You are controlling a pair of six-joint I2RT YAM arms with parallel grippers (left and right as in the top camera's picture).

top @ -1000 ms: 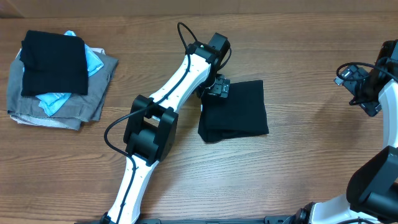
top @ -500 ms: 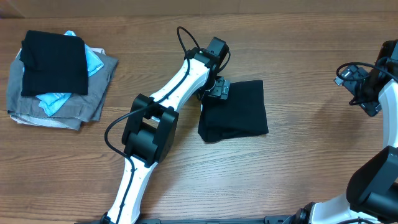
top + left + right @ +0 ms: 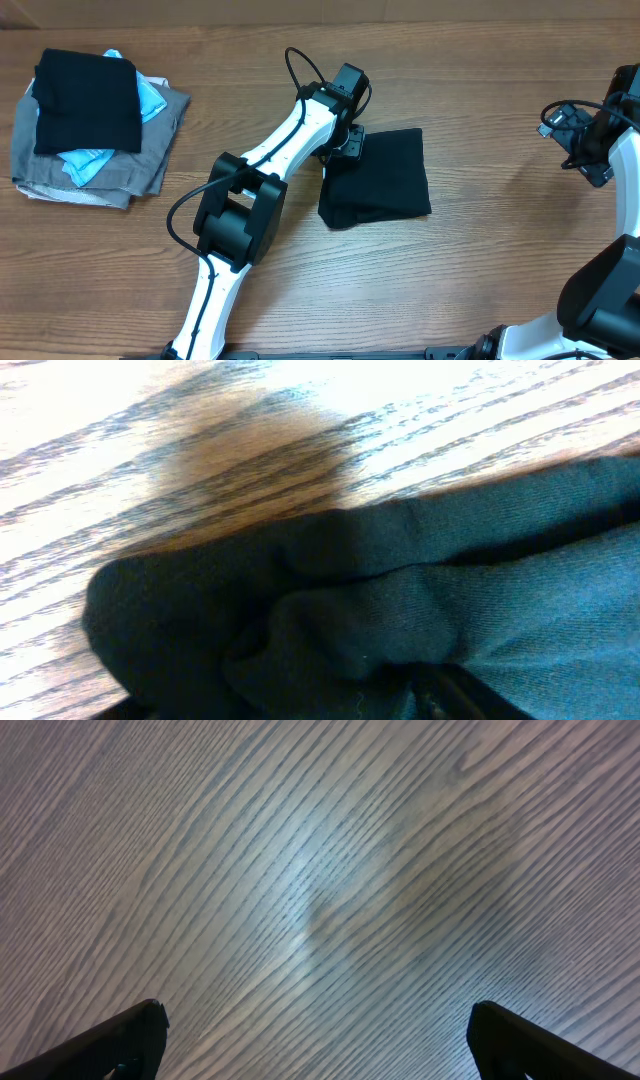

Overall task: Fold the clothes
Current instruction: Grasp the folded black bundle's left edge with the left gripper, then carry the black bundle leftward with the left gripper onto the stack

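Observation:
The clothes, a black T-shirt [image 3: 385,180], lie folded into a rough square on the wooden table [image 3: 480,80], right of centre. My left gripper [image 3: 345,143] is down on the shirt's upper left corner. In the left wrist view the black fabric [image 3: 330,600] fills the lower half and bunches in ridges toward the jaws, where one dark finger [image 3: 452,696] shows at the bottom edge. Far off at the right edge, my right gripper [image 3: 578,138] hangs over bare wood. It stands wide open [image 3: 318,1035], with nothing between its fingers.
At the far left sits a pile of laundry: a folded black piece [image 3: 87,100] on top of a light-blue garment [image 3: 150,98] and a grey garment [image 3: 110,178]. The left arm [image 3: 240,215] stretches diagonally between that pile and the folded shirt.
The left gripper has come down slightly at the shirt's corner and its jaws have come together on the fabric. The right arm has not moved.

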